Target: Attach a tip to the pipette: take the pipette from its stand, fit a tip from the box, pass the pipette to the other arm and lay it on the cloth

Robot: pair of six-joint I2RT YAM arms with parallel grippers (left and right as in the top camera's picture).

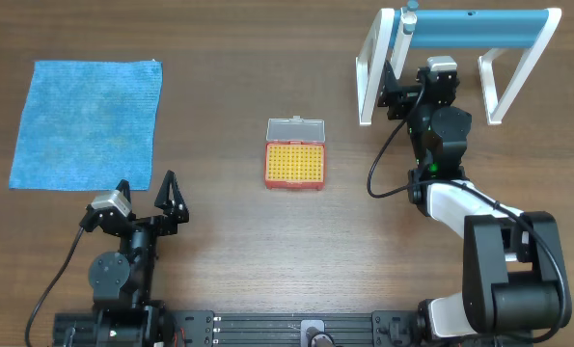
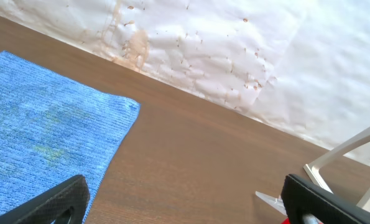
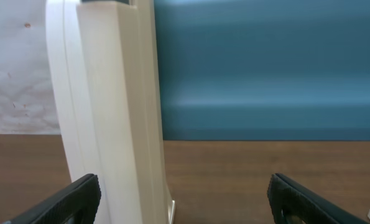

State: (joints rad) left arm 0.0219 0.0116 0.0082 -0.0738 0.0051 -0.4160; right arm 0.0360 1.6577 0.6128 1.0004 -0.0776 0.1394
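The pipette (image 1: pixel 408 19) hangs at the left end of the white stand (image 1: pixel 371 72) with its blue crossbar (image 1: pixel 475 26), at the table's far right. My right gripper (image 1: pixel 405 85) is open just in front of the stand's left leg (image 3: pixel 110 112), level with the pipette; the pipette's body is between its fingers (image 3: pixel 66 202), and the crossbar (image 3: pixel 265 68) lies beyond them. The tip box (image 1: pixel 294 162), full of yellow tips with its clear lid open, sits mid-table. The blue cloth (image 1: pixel 89 123) lies flat at the far left. My left gripper (image 1: pixel 146 185) is open and empty near the cloth's (image 2: pixel 41 137) near right corner.
Bare wooden tabletop (image 1: pixel 238 67) separates the cloth, the box and the stand. A white wall (image 2: pixel 234 43) rises behind the table's far edge. The stand's right leg (image 1: pixel 508 82) stands to the right of my right arm.
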